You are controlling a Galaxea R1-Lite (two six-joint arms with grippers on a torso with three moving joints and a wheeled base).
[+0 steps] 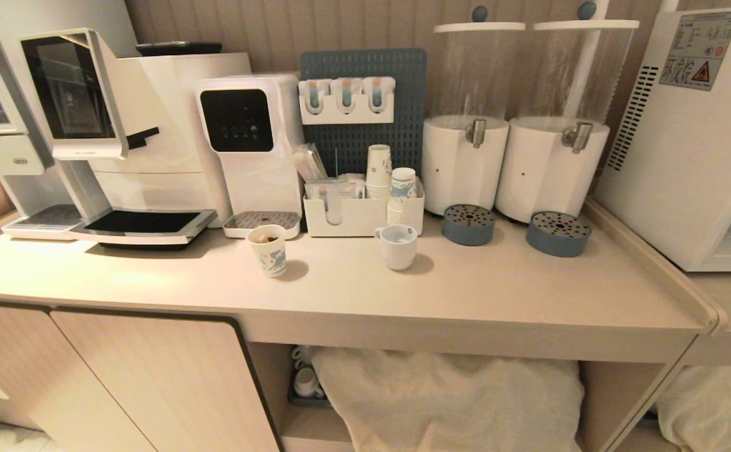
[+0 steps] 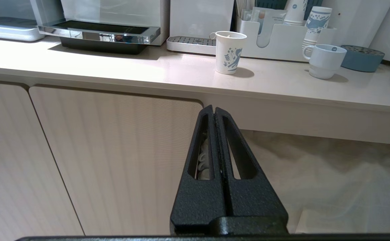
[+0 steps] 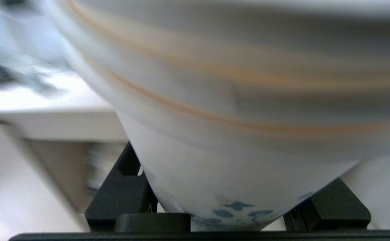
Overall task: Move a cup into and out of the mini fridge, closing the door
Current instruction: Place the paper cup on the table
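Right gripper (image 3: 235,214) clamps white blue-printed paper cup (image 3: 235,140). Left gripper (image 2: 215,112) clenched empty, below beige counter (image 2: 181,72).

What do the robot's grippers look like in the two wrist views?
The left gripper has matte black, grainy-textured fingers, tapering to a point, each with a long cut-out slot. The right gripper shows the same black finish, with blocky angular fingers. No cables or markings show.

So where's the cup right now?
The cup sits between the right claw's fingers, filling the right wrist view; it is outside the head view.
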